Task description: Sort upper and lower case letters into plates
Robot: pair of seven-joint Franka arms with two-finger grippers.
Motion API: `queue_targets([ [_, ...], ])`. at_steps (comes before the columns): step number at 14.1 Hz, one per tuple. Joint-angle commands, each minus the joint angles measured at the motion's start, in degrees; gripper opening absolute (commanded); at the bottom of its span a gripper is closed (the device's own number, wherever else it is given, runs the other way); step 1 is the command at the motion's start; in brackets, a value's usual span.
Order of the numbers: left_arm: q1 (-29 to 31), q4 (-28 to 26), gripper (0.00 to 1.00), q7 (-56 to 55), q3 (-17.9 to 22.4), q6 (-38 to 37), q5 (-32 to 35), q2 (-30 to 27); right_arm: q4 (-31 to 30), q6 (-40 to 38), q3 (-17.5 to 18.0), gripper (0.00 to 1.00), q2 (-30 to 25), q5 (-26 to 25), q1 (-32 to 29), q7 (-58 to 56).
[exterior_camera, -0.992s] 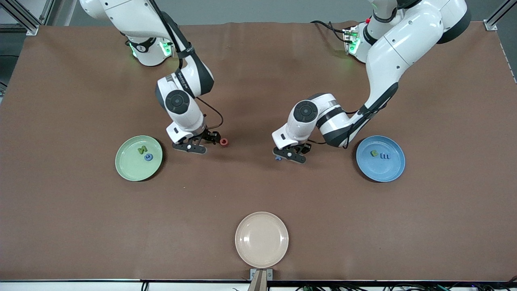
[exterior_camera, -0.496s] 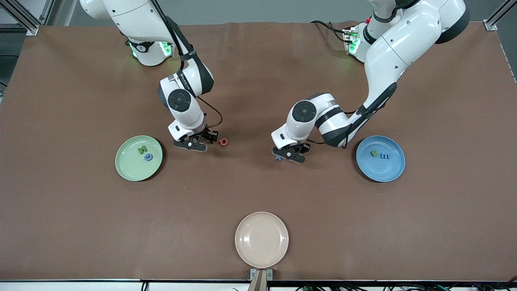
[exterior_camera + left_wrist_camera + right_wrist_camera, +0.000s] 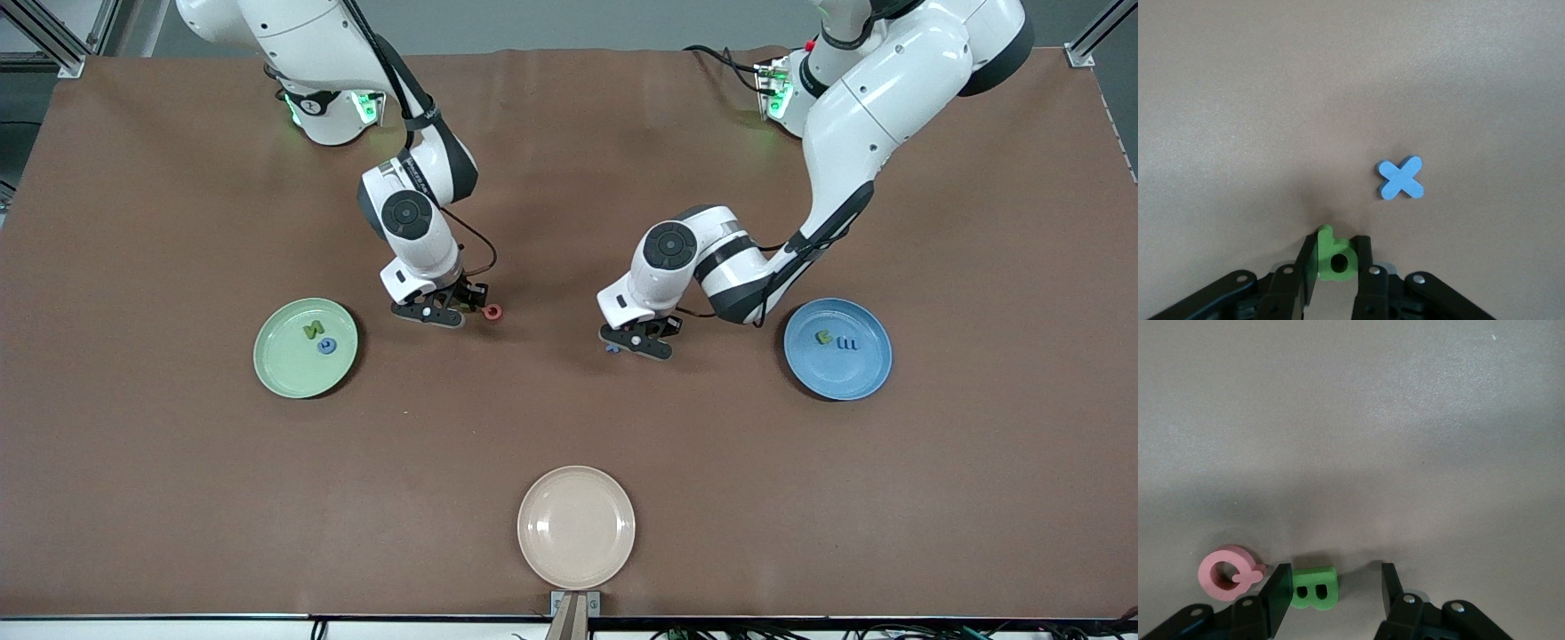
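My right gripper (image 3: 1331,587) is open, low over the table, its fingers on either side of a green capital B (image 3: 1315,589). A pink-red Q (image 3: 1229,571) lies just beside it and shows in the front view (image 3: 492,312). My left gripper (image 3: 1336,260) is shut on a green lowercase b (image 3: 1336,257) near the table top. A blue x (image 3: 1401,178) lies close by and shows in the front view (image 3: 612,348). The pale green plate (image 3: 284,369) holds a green N (image 3: 313,330) and a blue letter (image 3: 327,346). The blue plate (image 3: 836,378) holds a green letter (image 3: 824,337) and a blue letter (image 3: 846,343).
A cream-beige plate (image 3: 576,527) sits at the table edge nearest the front camera. The right gripper (image 3: 449,309) is near the green plate and the left gripper (image 3: 636,342) near the blue plate. Brown cloth covers the table.
My right gripper has shifted toward the pink-red Q, away from the green plate. My left gripper has barely moved.
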Motion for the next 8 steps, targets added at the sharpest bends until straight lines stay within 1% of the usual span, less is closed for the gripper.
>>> queue_targets([
  [1,0.2,0.3,0.08,0.9,0.5,-2.4,-1.3,-0.6,-0.6,0.8,-0.5,0.63,0.3,0.3,0.7,1.0],
  [3,1.2,0.3,0.08,1.5,0.1,-7.2,-1.3,-2.7,0.0,0.7,-0.5,0.63,0.3,0.3,0.6,1.0],
  [4,3.3,0.0,0.08,1.8,-0.8,-8.5,-1.3,-3.8,0.2,0.6,-0.5,0.63,0.3,0.3,0.6,1.0],
  [6,10.1,-1.5,0.08,5.0,-5.4,-10.8,-1.3,-5.2,0.9,0.5,-0.5,0.63,0.3,0.3,0.4,0.9],
  [8,19.1,-3.5,0.08,10.0,-11.1,-13.5,-1.3,-6.7,0.9,0.5,-0.5,0.63,0.3,0.3,0.7,1.3],
])
